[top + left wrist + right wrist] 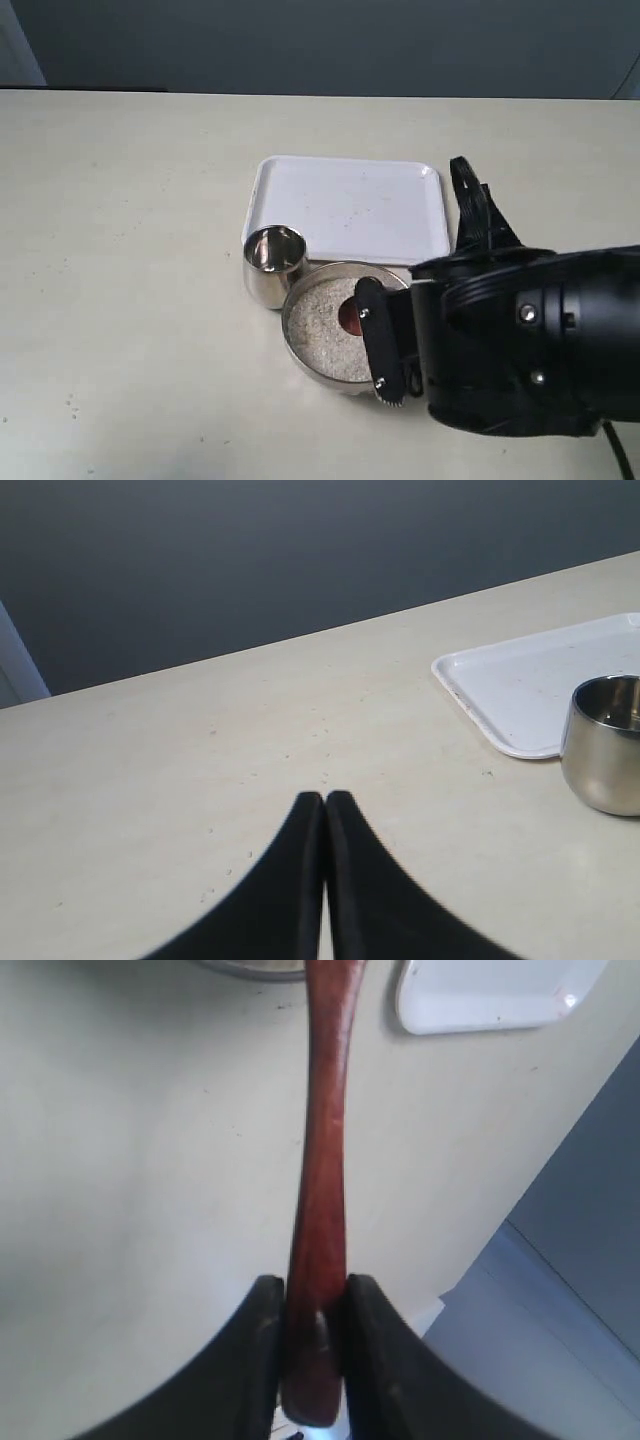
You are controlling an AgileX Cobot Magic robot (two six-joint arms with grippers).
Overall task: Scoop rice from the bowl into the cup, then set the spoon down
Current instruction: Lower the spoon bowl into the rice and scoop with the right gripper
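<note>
The wide steel bowl [312, 368] holds white rice [318, 318] near the front of the table. The small steel cup [273, 258] [604, 742] stands touching its far-left side. My right gripper [314, 1290] is shut on the handle of the reddish-brown spoon [325, 1160]. The spoon's scoop [351, 316] lies in the rice, mostly hidden behind the black right arm [530, 340]. My left gripper [324, 798] is shut and empty over bare table, left of the cup, and does not show in the exterior view.
A white rectangular tray [350, 208] [530, 685] lies just behind the cup and bowl. The beige table [120, 250] stretches wide to the left. A dark wall runs along the far edge.
</note>
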